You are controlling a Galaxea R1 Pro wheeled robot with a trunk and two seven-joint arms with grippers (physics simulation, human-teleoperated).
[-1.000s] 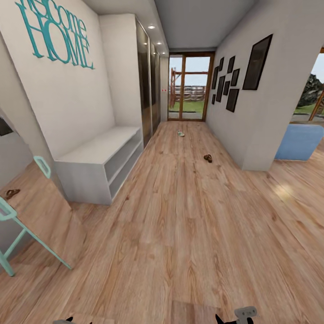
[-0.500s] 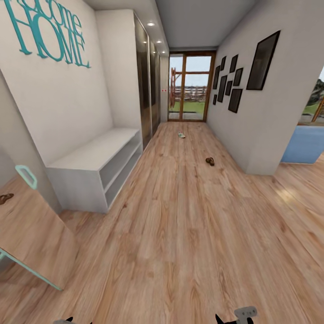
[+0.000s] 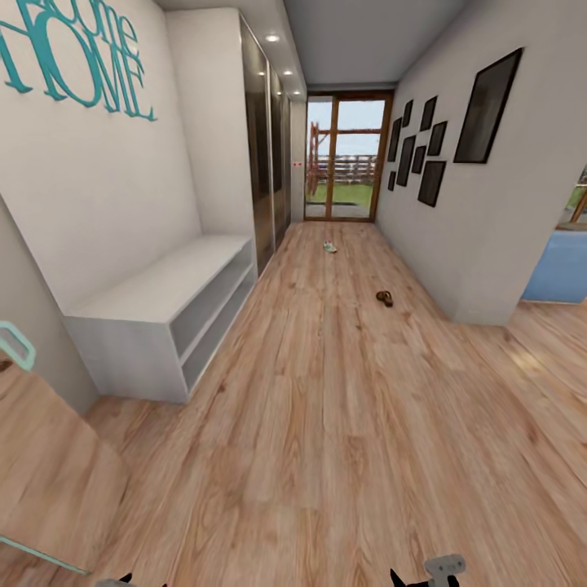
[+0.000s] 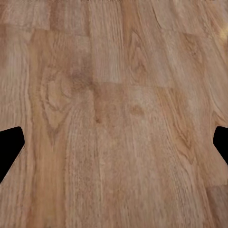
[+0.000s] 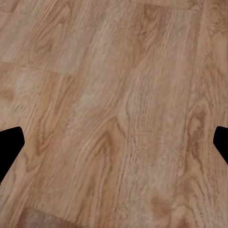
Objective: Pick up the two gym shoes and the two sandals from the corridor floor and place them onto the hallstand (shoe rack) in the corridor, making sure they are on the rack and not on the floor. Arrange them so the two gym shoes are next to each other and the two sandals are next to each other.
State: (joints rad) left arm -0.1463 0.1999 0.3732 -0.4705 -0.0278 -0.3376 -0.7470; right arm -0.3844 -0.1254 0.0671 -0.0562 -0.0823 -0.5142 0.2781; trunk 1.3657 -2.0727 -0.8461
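Far down the corridor floor [image 3: 342,424], one white gym shoe [image 3: 329,246] lies near the glass door. A brown sandal [image 3: 384,297] lies closer, towards the right wall. The hallstand is in view against the left wall. My left gripper [image 3: 134,582] and right gripper [image 3: 412,580] peek in at the bottom edge of the head view, well short of both shoes. In the left wrist view the left gripper [image 4: 114,147] is open over bare planks, its dark fingertips [image 4: 9,152] wide apart. The right gripper [image 5: 114,147] is open in the same way, with nothing between its fingertips [image 5: 9,149].
The hallstand, a plain low white bench [image 3: 163,314] with two open shelf levels, stands against the left wall. A teal-framed mirror [image 3: 41,473] leans at the near left. Mirrored wardrobe doors [image 3: 265,179] follow the bench. A blue seat [image 3: 562,269] sits past the right wall's corner.
The camera has moved forward along the corridor, so the bench, mirror and right wall slid towards the picture's edges. The shoe and sandal lie where they were. Both grippers are unchanged.
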